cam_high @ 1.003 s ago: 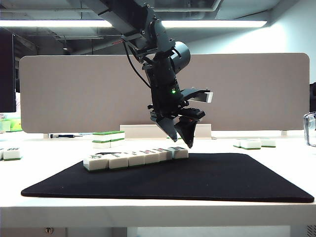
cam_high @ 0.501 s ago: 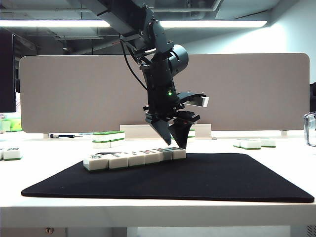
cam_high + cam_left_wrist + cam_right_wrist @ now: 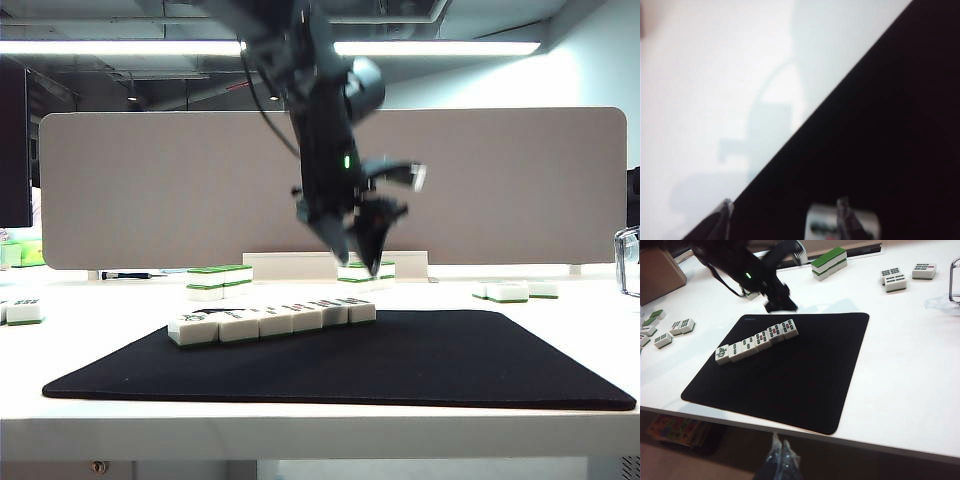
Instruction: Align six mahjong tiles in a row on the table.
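Several white mahjong tiles (image 3: 270, 320) with green bases lie side by side in a slanted row on a black mat (image 3: 420, 365) on the white table (image 3: 580, 310). In the right wrist view the row (image 3: 757, 340) runs across the mat's far left part. My left gripper (image 3: 360, 258) hangs above the row's right end, open and holding nothing. Its wrist view is blurred: the left gripper (image 3: 784, 204) is spread over the mat's edge, with one tile (image 3: 825, 226) beside one fingertip. My right gripper (image 3: 781, 446) is shut, in front of the table's near edge.
Stacked green-topped tiles (image 3: 220, 280) stand behind the mat on the left, with more loose tiles at back right (image 3: 515, 291) and far left (image 3: 22, 311). A grey divider panel (image 3: 150, 190) closes off the back. A clear object (image 3: 955, 275) stands at the table's right edge.
My left gripper has lifted away from the right end of the row, still open. The tile at that end has shifted slightly left; the others have stayed where they were. The right gripper has not moved.
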You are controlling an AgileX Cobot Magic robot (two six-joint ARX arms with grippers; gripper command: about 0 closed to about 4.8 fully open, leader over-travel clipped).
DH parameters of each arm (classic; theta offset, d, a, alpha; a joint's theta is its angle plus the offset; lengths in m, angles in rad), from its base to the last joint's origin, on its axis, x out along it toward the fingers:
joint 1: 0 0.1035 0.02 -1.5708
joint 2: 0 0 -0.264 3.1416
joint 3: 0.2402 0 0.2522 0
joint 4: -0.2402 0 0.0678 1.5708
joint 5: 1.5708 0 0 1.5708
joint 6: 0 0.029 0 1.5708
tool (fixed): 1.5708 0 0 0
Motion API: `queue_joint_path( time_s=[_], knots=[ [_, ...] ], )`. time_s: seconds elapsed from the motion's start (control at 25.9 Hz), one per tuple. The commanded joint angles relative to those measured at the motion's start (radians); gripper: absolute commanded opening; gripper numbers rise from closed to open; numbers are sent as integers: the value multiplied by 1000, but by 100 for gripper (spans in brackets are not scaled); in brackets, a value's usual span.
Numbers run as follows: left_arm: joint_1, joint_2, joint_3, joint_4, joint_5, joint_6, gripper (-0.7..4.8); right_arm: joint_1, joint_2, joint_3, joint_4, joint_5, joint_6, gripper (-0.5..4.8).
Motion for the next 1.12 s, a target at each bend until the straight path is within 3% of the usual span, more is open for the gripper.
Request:
queue_joint_path(
  time_s=[0.04, 0.15, 0.23, 0.27, 0.35, 0.42, 0.58, 1.12],
  knots=[
    [-2, -95, 6, -145, 0, -1, 243, 1, -11, 3, 10, -8, -3, -1],
    [-2, -192, 6, -348, 0, -30, 90, 2, -11, 3, 10, -9, -2, -1],
    [-2, -229, 6, -459, 1, -68, 55, 2, -11, 3, 10, -13, -2, -1],
    [-2, -259, 6, -581, 2, -106, 46, 2, -11, 3, 10, -32, -2, -1],
    [-2, -313, -16, -586, 6, -171, 45, 1, -11, 3, 10, -55, -2, -1],
    [-2, -388, -26, -586, 31, -187, 17, 2, -11, 3, -1, -108, 0, -1],
    [-1, -517, -26, -586, 31, -225, 17, 2, -11, 3, -23, -180, 0, -1],
    [-1, -799, -23, -584, 27, -228, 18, 2, -11, 3, -19, -179, 0, -1]
  ],
)
